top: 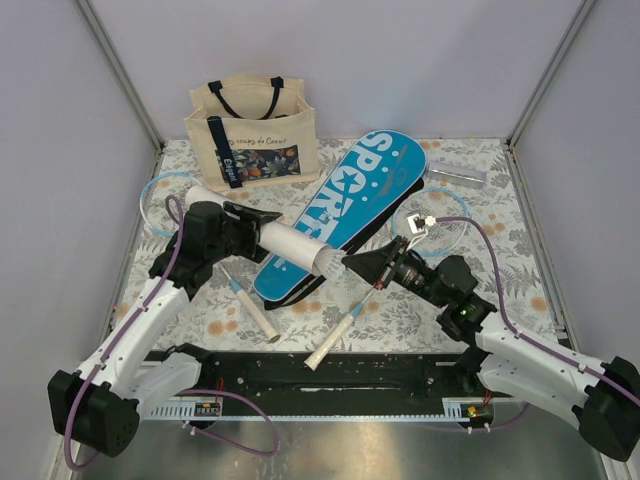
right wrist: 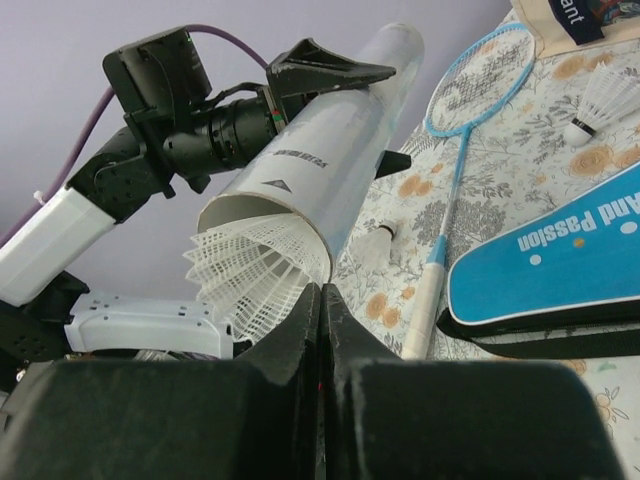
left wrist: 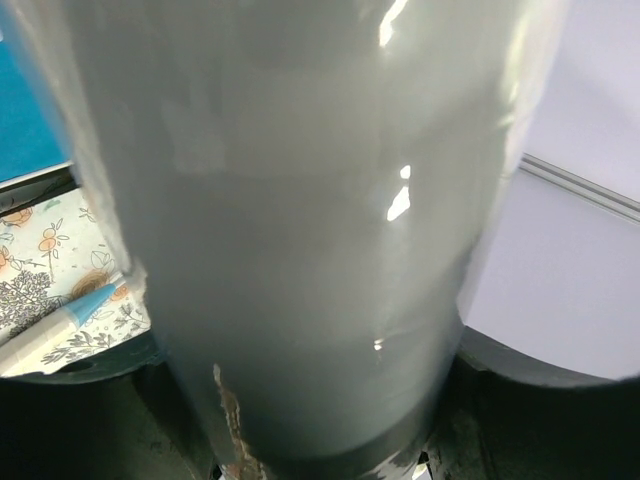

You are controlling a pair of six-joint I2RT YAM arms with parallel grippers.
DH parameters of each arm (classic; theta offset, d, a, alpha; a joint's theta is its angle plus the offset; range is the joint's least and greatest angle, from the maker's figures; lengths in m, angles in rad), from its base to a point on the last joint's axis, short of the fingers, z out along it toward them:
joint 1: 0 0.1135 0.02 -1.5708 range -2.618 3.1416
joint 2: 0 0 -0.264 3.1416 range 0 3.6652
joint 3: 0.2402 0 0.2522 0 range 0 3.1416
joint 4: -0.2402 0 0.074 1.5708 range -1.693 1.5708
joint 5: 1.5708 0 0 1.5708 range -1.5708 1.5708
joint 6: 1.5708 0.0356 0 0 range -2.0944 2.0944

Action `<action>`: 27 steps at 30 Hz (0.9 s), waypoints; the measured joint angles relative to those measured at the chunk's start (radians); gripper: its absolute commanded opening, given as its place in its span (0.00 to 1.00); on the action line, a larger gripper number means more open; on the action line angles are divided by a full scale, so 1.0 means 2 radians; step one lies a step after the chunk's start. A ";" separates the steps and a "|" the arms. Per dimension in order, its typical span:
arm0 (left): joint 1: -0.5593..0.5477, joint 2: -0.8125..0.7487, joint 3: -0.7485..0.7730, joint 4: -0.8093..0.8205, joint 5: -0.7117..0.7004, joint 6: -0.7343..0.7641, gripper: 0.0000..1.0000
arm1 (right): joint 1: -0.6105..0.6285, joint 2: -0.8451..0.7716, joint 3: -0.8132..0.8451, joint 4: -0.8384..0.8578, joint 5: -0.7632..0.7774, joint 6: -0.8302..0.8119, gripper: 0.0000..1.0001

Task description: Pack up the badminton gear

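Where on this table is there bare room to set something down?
Free: the cloth along the right wall, beside the right racket; also the front strip between its handle and the left racket. Crowded: the middle, where case, tube, left gripper and right gripper meet, and the back left, with the bag.

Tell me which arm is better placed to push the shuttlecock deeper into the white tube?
Right. The right gripper, shut, points at the shuttlecock protruding from the white tube; the left gripper is occupied holding it.

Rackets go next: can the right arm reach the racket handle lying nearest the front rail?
Probably yes: that racket handle lies uncovered close to the right gripper, which is shut and must open first.
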 measured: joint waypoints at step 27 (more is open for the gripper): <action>0.002 -0.020 -0.014 -0.017 -0.039 -0.022 0.57 | 0.092 0.079 0.072 -0.076 0.202 -0.025 0.63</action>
